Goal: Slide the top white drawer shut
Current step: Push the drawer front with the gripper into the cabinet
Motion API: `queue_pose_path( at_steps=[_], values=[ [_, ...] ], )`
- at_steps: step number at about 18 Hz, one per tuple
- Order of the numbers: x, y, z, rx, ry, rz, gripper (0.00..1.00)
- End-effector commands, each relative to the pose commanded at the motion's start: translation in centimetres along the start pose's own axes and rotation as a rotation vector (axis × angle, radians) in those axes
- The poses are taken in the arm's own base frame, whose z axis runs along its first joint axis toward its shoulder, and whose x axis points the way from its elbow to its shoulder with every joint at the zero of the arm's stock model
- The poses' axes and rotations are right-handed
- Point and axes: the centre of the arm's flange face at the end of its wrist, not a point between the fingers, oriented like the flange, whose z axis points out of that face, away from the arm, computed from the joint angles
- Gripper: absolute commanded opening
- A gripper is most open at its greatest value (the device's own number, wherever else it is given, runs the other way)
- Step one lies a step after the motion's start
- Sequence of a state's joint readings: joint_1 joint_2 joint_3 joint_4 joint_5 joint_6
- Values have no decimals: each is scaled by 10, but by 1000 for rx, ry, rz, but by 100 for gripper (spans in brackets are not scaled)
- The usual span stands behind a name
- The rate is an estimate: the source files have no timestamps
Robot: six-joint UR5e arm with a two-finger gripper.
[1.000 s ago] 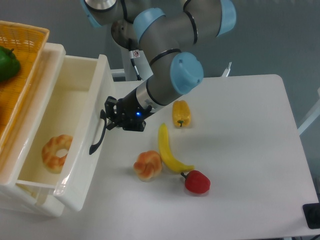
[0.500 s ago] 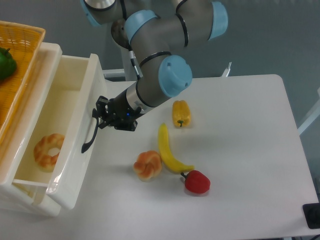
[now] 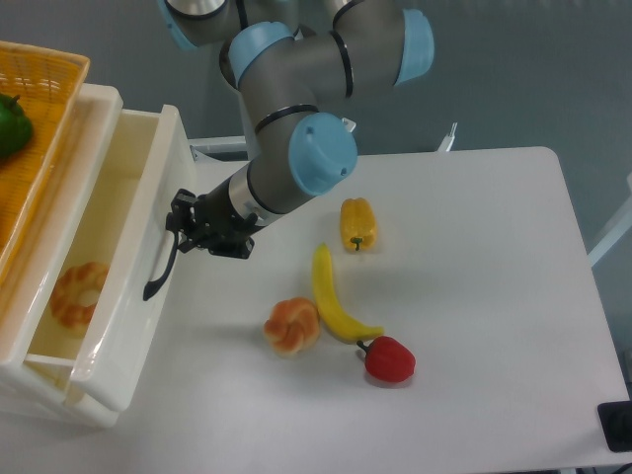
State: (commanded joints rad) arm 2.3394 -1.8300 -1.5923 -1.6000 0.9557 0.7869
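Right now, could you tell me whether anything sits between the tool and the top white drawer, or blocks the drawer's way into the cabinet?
Nothing visible does. The tool is already at the black handle on the front of the top white drawer. The only thing seen inside is a doughnut, lying low on the drawer floor. The space behind the drawer is hidden.

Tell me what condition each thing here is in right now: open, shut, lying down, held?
top white drawer: partly open, a doughnut inside.
gripper: at the drawer's black handle; open or shut, cannot tell.
doughnut: lying flat in the drawer.
banana: lying on the table, untouched.
yellow pepper: lying on its side.
red pepper: resting beside the banana's end.
orange basket: on top of the cabinet.
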Motion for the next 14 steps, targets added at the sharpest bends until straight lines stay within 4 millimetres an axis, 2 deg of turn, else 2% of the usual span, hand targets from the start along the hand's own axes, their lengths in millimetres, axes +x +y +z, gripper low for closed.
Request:
queue_pose_path(
  at_steps=[14],
  values=[
    [24,-8,28,-45,16,24,0]
  ],
)
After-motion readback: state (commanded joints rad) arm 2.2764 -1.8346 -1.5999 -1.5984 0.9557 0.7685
